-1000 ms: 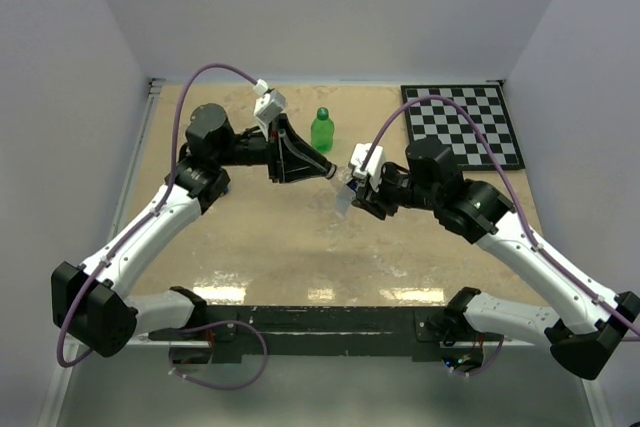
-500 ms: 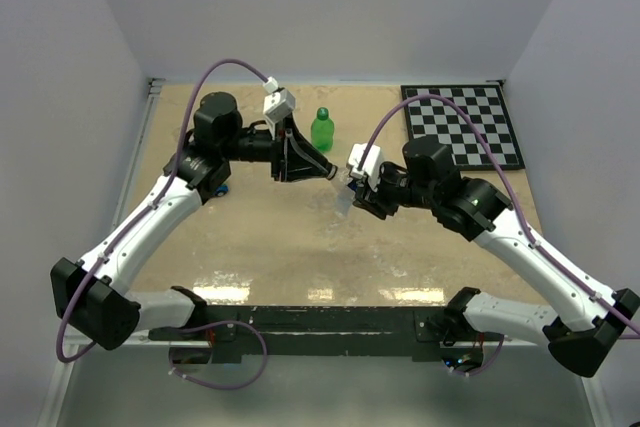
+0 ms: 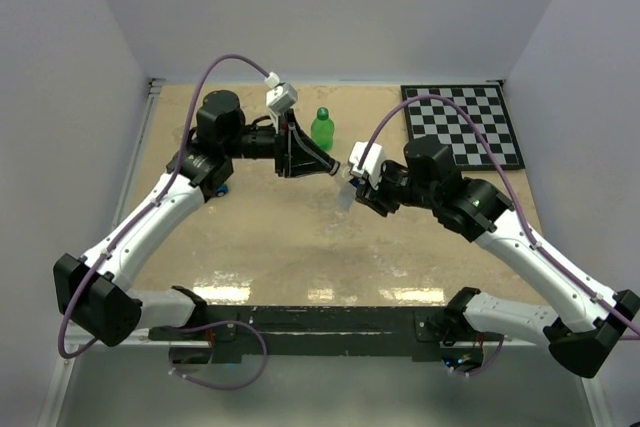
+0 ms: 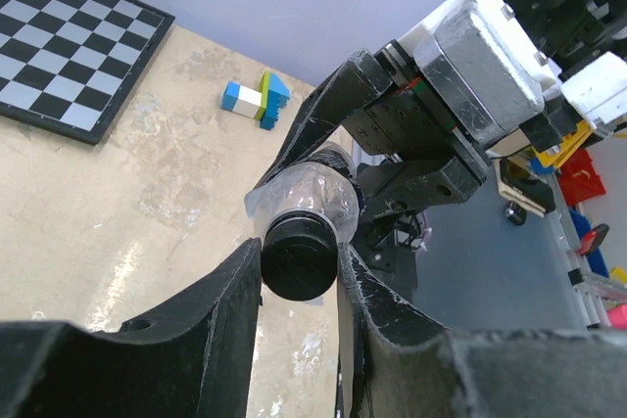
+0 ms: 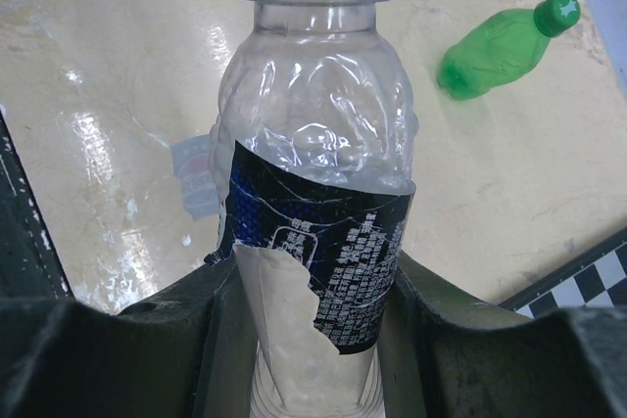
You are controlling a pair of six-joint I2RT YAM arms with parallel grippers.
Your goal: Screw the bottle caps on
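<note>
So the left hand (image 3: 330, 169) rolled its wrist since a second ago, clamped on the black cap (image 4: 299, 259), probably screwing it onto the clear bottle (image 5: 313, 124). The right hand (image 3: 358, 190) grips that bottle above mid-desk (image 3: 260, 247). The green bottle (image 3: 321, 131) at 12 o'clock looks capped already.

The clear bottle (image 5: 313, 115) is thin, dented plastic — glossy, its printed label (image 5: 333, 237) torn. The black cap (image 4: 299, 259) is smooth, faintly shiny plastic; the green bottle (image 5: 490, 56) translucent and glossy. The tabletop (image 3: 280, 237) is mottled beige, polished enough to reflect lights — the left gripper's fingers (image 4: 220, 315) grainy matt black.
</note>
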